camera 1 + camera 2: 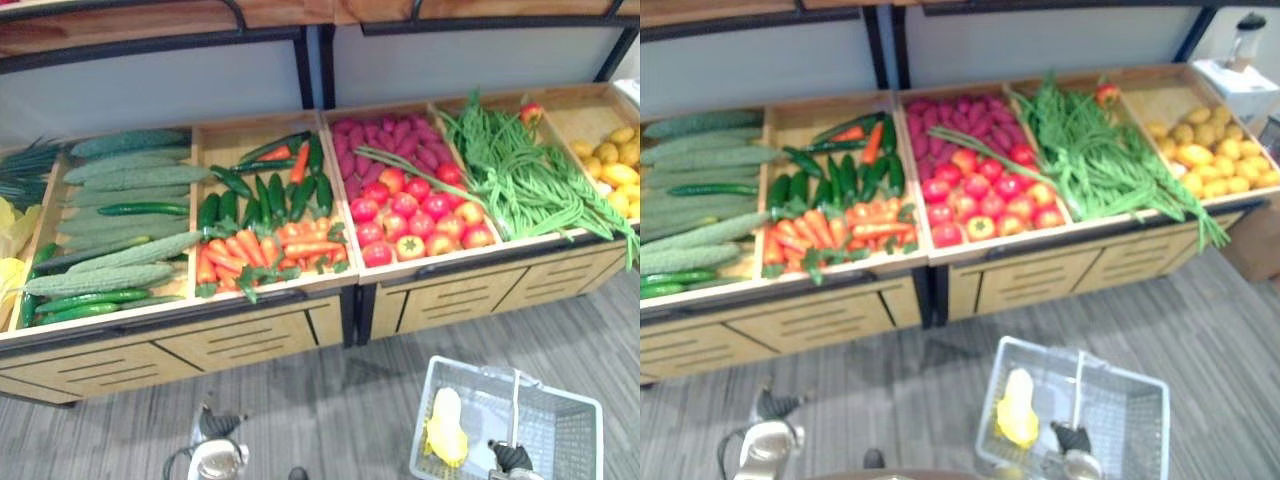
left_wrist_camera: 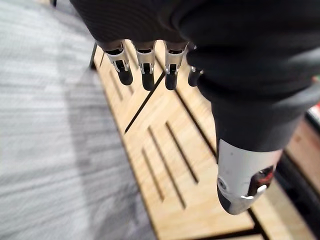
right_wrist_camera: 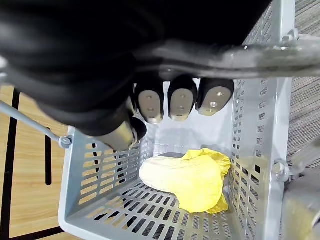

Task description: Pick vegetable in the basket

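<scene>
Cutting across the bottom of both eye views, the frame edge takes off the near side of the grey slotted plastic basket (image 1: 570, 440), which hangs above the grey striped floor (image 1: 330, 400) in front of the light wooden produce stand (image 1: 250, 345), near its right half. The task's thing, a pale cream vegetable with crinkled yellow leaves (image 3: 185, 177), lies on the basket's bottom against one wall; it is a Chinese cabbage. The right robot hand (image 3: 181, 97) is clenched round the basket's grey metal handle (image 3: 240, 55), which crosses above the middle of the basket. Its thumb is partly hidden behind its dark cover.

The left robot hand (image 2: 150, 60) hangs released, its fingers straight and holding nothing, close to the stand's slotted front panels.

On the stand, the left-hand bin holds long bumpy green gourds and smooth cucumbers (image 1: 120, 200). Beside it, dark green peppers (image 1: 270, 190) lie behind orange carrots (image 1: 270, 250). Purple sweet potatoes (image 1: 385, 140) sit behind red tomatoes (image 1: 420, 215), and a heap of thin green long beans (image 1: 520, 180) spills over the front lip of its bin. A red and yellow fruit (image 1: 530, 112) rests at the back of that bin. The yellow rounded produce (image 1: 1210, 150) at the far right is too blurred to name. At the far left, yellow leaves (image 1: 10, 230) are cut off by the edge.
</scene>
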Controlling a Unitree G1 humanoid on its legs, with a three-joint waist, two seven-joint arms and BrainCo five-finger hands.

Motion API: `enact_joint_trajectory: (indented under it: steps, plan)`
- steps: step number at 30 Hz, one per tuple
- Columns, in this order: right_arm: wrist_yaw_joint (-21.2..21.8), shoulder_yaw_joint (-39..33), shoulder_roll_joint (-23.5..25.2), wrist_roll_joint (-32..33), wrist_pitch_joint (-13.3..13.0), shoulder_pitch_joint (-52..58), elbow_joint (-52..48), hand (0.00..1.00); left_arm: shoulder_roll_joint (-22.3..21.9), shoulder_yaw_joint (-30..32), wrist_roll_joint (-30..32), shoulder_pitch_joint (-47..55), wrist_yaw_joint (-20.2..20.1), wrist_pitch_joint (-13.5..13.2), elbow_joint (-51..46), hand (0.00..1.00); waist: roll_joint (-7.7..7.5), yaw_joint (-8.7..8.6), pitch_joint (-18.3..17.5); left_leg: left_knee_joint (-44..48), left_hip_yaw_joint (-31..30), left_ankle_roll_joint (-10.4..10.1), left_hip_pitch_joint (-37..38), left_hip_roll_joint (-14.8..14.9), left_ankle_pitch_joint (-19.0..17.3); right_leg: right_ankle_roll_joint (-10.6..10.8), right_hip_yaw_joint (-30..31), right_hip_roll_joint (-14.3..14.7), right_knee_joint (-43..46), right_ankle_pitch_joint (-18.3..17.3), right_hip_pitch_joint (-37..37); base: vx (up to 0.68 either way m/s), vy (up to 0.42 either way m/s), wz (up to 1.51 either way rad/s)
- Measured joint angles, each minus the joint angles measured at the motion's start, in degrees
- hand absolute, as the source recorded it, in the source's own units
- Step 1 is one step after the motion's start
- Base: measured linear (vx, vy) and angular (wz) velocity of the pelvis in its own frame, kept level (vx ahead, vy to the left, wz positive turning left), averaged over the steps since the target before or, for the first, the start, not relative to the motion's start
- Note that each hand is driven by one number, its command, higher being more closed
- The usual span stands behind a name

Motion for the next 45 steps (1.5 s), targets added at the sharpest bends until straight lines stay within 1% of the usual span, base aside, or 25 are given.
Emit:
enact_joint_trajectory:
  steps: [2,4,6,8,10,12,14,17,19,20,22,26,27,28,30,33,34,36,37,38,39,40,42,43,45]
  plan:
    - [-0.4,1.2,-0.1,0.0,-0.1,-0.3,-0.5,1.00,0.9,-0.1,2.1,-0.3,3.5,0.0,-5.7,0.00,0.25,-0.04,0.2,0.0,1.6,0.0,0.1,0.0,-0.1,0.0,1.8,0.1,0.6,0.0,-1.3,0.01,0.010,-0.34]
    - [-0.4,1.5,-0.1,0.0,-0.2,-0.4,-1.4,1.00,1.2,-0.2,4.6,-2.1,5.5,0.0,-10.0,0.00,0.57,-0.14,0.8,0.0,2.4,0.0,0.0,0.0,-0.1,0.0,2.5,0.1,0.8,0.0,-2.1,0.02,0.007,-0.24]
    - [-0.4,2.0,-0.1,0.0,-0.3,-0.4,-2.4,1.00,2.1,-0.8,6.4,-3.6,6.5,-0.1,-13.4,0.00,0.86,-0.65,1.3,0.0,2.7,0.0,-0.1,0.0,-0.1,0.0,2.9,0.1,0.9,0.0,-2.4,0.02,0.003,-0.11]
    - [-0.4,2.1,-0.2,0.0,-0.6,-0.6,-2.7,1.00,3.9,-1.4,8.8,-6.2,7.2,-0.4,-15.1,0.00,1.15,-1.36,1.8,0.0,3.1,0.0,-0.1,0.0,-0.1,0.0,3.3,0.2,0.9,0.0,-2.7,0.05,0.001,-0.15]
    - [-0.4,3.7,-0.8,0.0,-0.7,-0.9,-3.3,1.00,5.9,-2.7,10.1,-8.5,8.1,-0.5,-15.6,0.00,1.18,-1.37,2.4,0.0,4.5,0.0,-0.1,-0.1,-0.1,0.0,4.9,0.3,1.3,0.0,-4.0,0.05,0.001,-0.35]
    - [-0.4,3.7,-1.1,0.0,-0.9,-1.1,-4.5,1.00,7.3,-4.3,11.1,-10.7,8.2,-0.5,-16.5,0.00,1.35,-1.56,3.5,0.0,5.0,0.0,-0.2,-0.1,-0.1,0.0,5.7,0.3,1.7,0.0,-4.8,0.04,-0.002,-0.21]
    - [-0.4,3.8,-1.2,0.0,-1.0,-1.6,-4.7,1.00,8.3,-5.3,11.6,-12.6,8.2,-0.6,-16.9,0.00,1.32,-1.69,3.8,0.0,5.8,0.0,-0.6,-0.1,-0.1,0.0,6.4,0.4,1.9,0.0,-5.7,0.02,-0.001,-0.16]
    - [-0.4,4.7,-1.2,0.0,-1.2,-2.3,-5.5,1.00,10.7,-6.0,12.7,-14.9,8.2,-0.5,-16.9,0.00,1.31,-2.55,4.9,0.1,7.0,0.0,-0.9,0.0,-0.1,-0.1,7.4,0.6,2.1,0.1,-6.8,0.03,-0.007,-0.19]
    - [-0.4,6.2,-1.2,0.0,-1.3,-2.4,-7.1,1.00,13.2,-7.1,12.8,-16.8,8.2,-0.5,-16.9,0.00,1.17,-2.80,5.4,0.1,9.0,0.3,-1.1,0.1,-0.5,-0.1,9.5,1.0,3.3,0.1,-8.9,0.03,0.000,-0.39]
    - [-0.4,6.4,-1.2,0.0,-1.4,-2.4,-7.5,1.00,13.6,-7.2,12.8,-17.6,8.2,-0.4,-16.9,0.00,1.18,-2.81,5.6,0.1,9.3,0.2,-1.1,0.2,-0.7,-0.1,10.0,1.1,3.6,0.1,-9.3,0.03,-0.004,-0.38]
    - [-0.4,7.2,-1.2,0.0,-1.7,-2.5,-9.0,1.00,14.8,-7.5,12.9,-21.7,8.2,-0.2,-16.8,0.00,0.76,-2.94,6.2,0.1,10.6,0.1,-2.0,0.2,-0.9,-0.1,11.8,1.4,4.2,0.1,-11.5,0.03,-0.011,-0.32]
    - [-0.3,8.5,-1.1,0.1,-2.0,-2.6,-10.8,1.00,16.3,-8.7,12.9,-26.9,8.3,0.2,-15.5,0.00,0.18,-3.01,7.7,0.1,12.4,-0.4,-2.0,0.9,-1.3,-0.7,14.0,2.5,4.7,0.5,-12.8,0.03,-0.017,-0.24]
    - [-0.3,8.8,-1.0,0.1,-2.0,-2.6,-11.3,1.00,16.7,-9.4,12.9,-28.0,8.3,0.2,-14.7,0.00,0.13,-3.20,7.8,0.1,12.6,-0.6,-2.0,1.0,-1.5,-0.7,15.0,2.7,4.7,0.5,-13.0,0.07,-0.007,-0.17]
    - [-0.3,10.2,-1.1,0.1,-2.3,-2.6,-12.2,1.00,17.6,-9.6,13.2,-29.7,8.3,0.8,-14.3,0.00,-0.29,-3.54,8.3,0.1,13.6,-0.6,-2.6,1.1,-1.6,-0.7,16.6,2.9,5.3,0.5,-14.4,0.08,0.001,-0.13]
    - [-0.3,10.5,-1.1,0.1,-2.4,-2.6,-13.2,1.00,18.2,-9.6,13.3,-31.0,8.0,1.6,-13.1,0.00,-0.33,-4.06,8.7,0.1,13.7,-0.6,-2.8,1.2,-1.6,-0.7,17.7,2.9,5.5,0.5,-14.7,0.09,0.003,-0.05]
    - [-0.3,10.5,-1.1,0.1,-2.4,-2.5,-13.4,1.00,18.2,-9.6,13.4,-31.7,7.8,2.4,-12.3,0.00,-0.31,-4.13,8.7,0.1,13.8,-0.6,-2.8,1.3,-1.6,-0.7,18.5,3.1,5.9,0.5,-14.7,0.09,-0.001,0.05]
    - [-0.4,10.6,-1.1,0.1,-2.4,-2.5,-13.4,1.00,18.2,-9.6,14.3,-32.2,7.6,2.9,-12.2,0.00,-0.31,-4.10,8.7,0.1,13.9,-0.6,-2.8,1.5,-1.6,-0.7,18.6,3.1,6.1,0.5,-14.6,0.12,-0.013,0.08]
    - [-0.4,10.6,-1.1,0.2,-2.4,-2.5,-13.6,1.00,18.3,-9.6,15.5,-32.5,7.1,3.8,-12.2,0.00,0.04,-3.88,8.9,0.2,13.9,-0.6,-2.6,2.2,-1.5,-0.7,19.1,3.8,9.7,0.5,-16.1,0.11,-0.052,0.02]
    - [-0.3,10.7,-1.0,0.7,-2.6,-2.7,-14.1,1.00,18.4,-9.6,15.5,-33.3,6.6,4.5,-12.0,0.00,0.72,-3.66,9.8,2.0,13.9,-0.6,-2.9,3.8,-1.6,-1.0,20.3,5.5,17.7,-0.6,-21.1,0.05,-0.108,-0.09]
    - [-0.4,10.6,-1.0,1.5,-3.0,-2.8,-14.5,1.00,18.2,-9.5,15.5,-33.7,6.5,4.7,-11.7,0.00,1.23,-3.34,10.1,2.6,13.9,-0.8,-3.0,4.5,-1.7,-1.8,21.0,6.6,17.5,-1.5,-22.2,0.12,-0.185,0.15]
    - [-0.4,11.9,-1.6,1.8,-3.7,-1.9,-15.2,1.00,18.8,-9.0,15.5,-35.0,6.0,5.2,-10.6,0.00,-0.92,-3.96,10.0,5.3,14.7,-3.1,-2.7,4.0,-3.8,-1.0,21.0,5.8,2.5,6.9,-19.4,0.15,-0.140,0.07]
    - [-0.5,12.8,-2.7,1.6,-3.8,-2.4,-15.7,1.00,18.9,-9.0,15.5,-35.2,5.6,5.2,-10.6,0.00,0.23,-3.82,10.6,6.1,15.4,-3.2,-3.2,5.2,-4.3,-1.1,21.2,6.7,1.9,6.9,-19.3,0.17,-0.130,0.07]
    - [-0.3,13.0,-3.3,1.6,-3.7,-2.8,-16.0,1.00,18.8,-9.2,15.7,-35.6,4.7,5.1,-10.6,0.00,1.26,-3.90,11.1,7.0,15.5,-3.1,-3.4,6.0,-4.2,-1.1,21.5,7.4,1.7,6.9,-19.2,0.10,-0.051,-0.16]
    - [-0.3,13.0,-3.2,1.8,-3.5,-2.8,-16.0,1.00,18.8,-9.3,16.5,-35.7,4.1,5.1,-10.5,0.00,1.31,-4.28,11.1,8.0,15.5,-3.2,-3.3,6.2,-4.2,-1.1,21.7,7.4,1.7,6.9,-18.7,0.07,-0.027,-0.07]
    - [-0.3,12.6,-3.1,1.9,-3.3,-2.0,-15.9,1.00,18.4,-9.7,17.7,-35.7,3.5,5.0,-10.5,0.00,1.34,-4.33,11.2,9.7,15.5,-3.2,-2.7,6.2,-4.2,-1.1,21.8,6.8,1.7,6.9,-17.3,0.09,-0.002,0.02]
